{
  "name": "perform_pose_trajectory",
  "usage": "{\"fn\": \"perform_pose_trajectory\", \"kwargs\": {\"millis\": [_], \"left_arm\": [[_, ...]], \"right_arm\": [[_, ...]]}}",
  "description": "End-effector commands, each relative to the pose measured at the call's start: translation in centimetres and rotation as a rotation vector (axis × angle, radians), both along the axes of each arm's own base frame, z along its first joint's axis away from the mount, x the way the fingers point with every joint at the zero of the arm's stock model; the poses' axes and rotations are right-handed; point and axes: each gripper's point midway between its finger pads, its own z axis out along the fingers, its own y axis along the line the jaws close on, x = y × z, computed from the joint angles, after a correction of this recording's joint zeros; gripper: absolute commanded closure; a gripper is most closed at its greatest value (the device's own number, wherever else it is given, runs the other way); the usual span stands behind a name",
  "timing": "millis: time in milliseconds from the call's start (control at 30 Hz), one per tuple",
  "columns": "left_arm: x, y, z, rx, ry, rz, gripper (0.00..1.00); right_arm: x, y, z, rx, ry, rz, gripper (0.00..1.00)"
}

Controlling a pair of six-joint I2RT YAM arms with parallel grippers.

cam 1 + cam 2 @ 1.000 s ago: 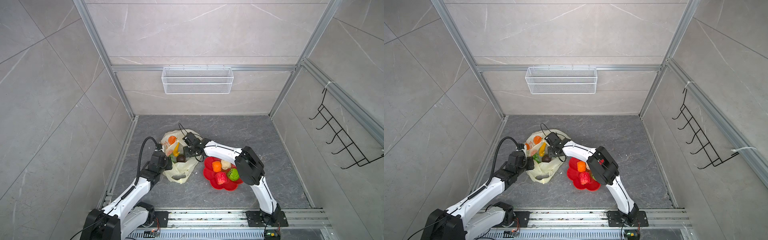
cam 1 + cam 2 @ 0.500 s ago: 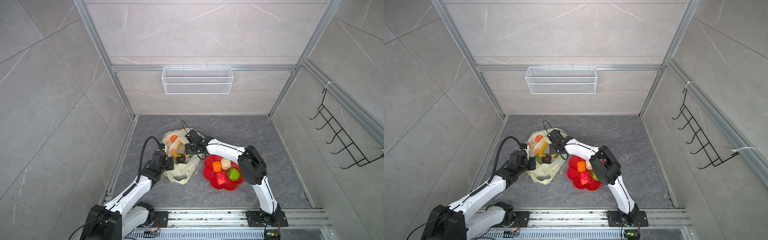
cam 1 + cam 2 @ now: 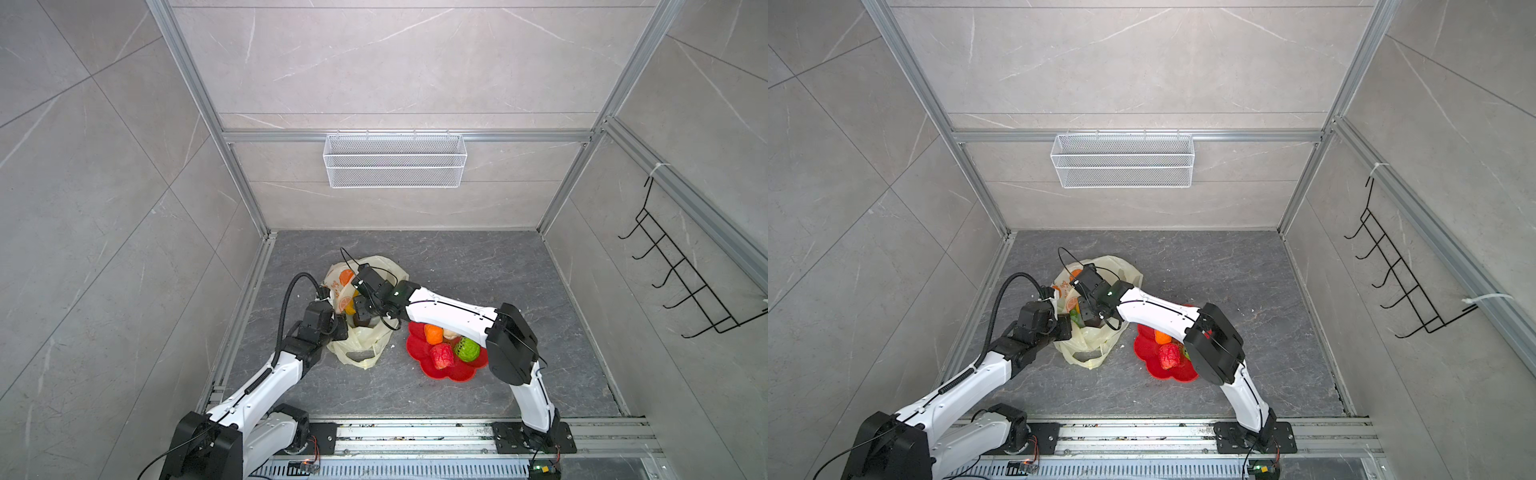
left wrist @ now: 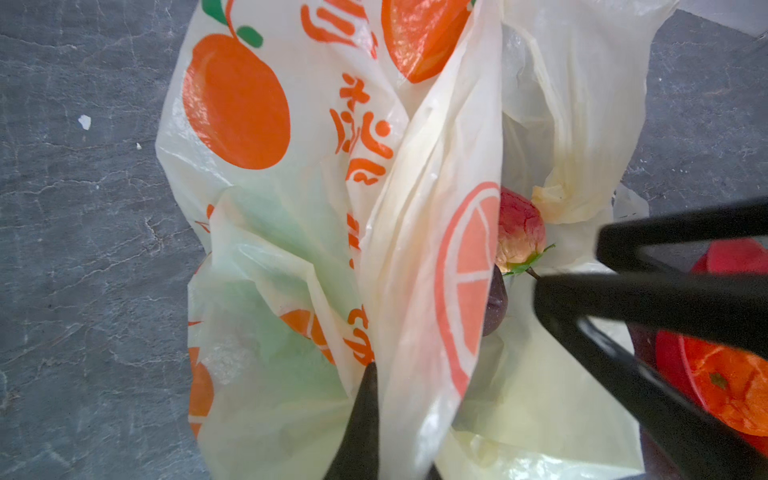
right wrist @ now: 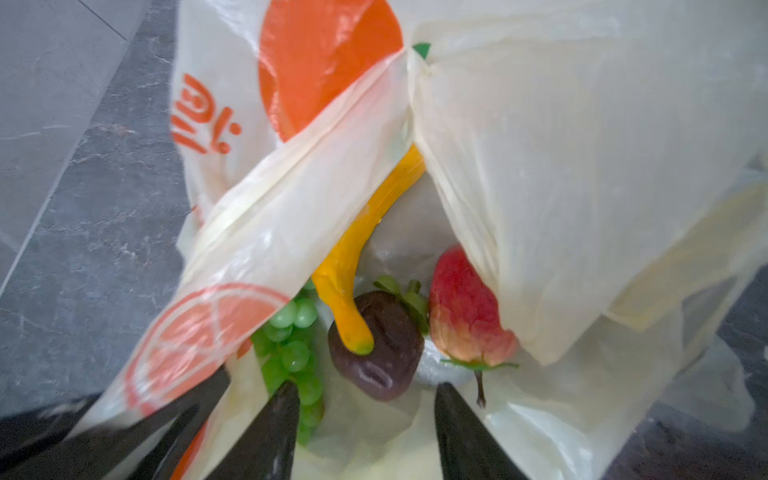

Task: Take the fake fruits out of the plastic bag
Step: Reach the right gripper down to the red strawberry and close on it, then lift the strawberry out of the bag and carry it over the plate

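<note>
The plastic bag [image 3: 360, 350] [image 3: 1090, 343] lies on the floor, its mouth held up. My left gripper [image 4: 382, 374] [image 3: 338, 328] is shut on the bag's rim. My right gripper [image 5: 365, 388] [image 3: 361, 316] is open inside the mouth, nothing between its fingers. Just ahead of it lie a dark brown fruit [image 5: 374, 353], the yellow banana [image 5: 365, 232], a strawberry [image 5: 465, 316] and green grapes [image 5: 291, 340]. Outside the bag, an orange [image 3: 433, 333], a cream fruit [image 3: 449, 333], a red bumpy fruit [image 3: 441, 356] and a green bumpy fruit [image 3: 467, 349] sit in the dish.
The red flower-shaped dish [image 3: 415, 347] [image 3: 1144, 347] lies right of the bag, partly under my right arm. A white wire basket [image 3: 395, 160] hangs on the back wall and a black hook rack [image 3: 681, 286] on the right wall. Metal rails run along the front edge.
My right gripper has shifted slightly at the bag's mouth, and its jaws widened and then narrowed a little. The left gripper has kept its hold on the rim.
</note>
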Motion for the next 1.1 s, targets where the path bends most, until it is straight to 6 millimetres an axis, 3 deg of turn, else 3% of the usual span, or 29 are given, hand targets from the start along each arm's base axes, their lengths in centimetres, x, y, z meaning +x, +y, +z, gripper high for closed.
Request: {"fn": "perform_pose_trajectory", "kwargs": {"millis": [0,200,667,1067], "left_arm": [[0.9,0.0,1.9,0.001,-0.069,0.004,0.96],[0.9,-0.1,1.8,0.0,-0.064,0.002,0.96],[0.9,-0.2,1.9,0.0,-0.064,0.001,0.95],[0.9,0.0,1.9,0.002,-0.064,0.006,0.95]], "right_arm": [[2.5,-1.7,-2.2,-0.068,0.029,-0.052,0.44],[4.4,-3.0,-4.3,-0.122,0.064,-0.077,0.37],[3.3,-4.0,-8.0,-0.182,0.134,-0.085,0.29],[3.1,-3.7,-8.4,-0.169,0.148,-0.089,0.45]]}}
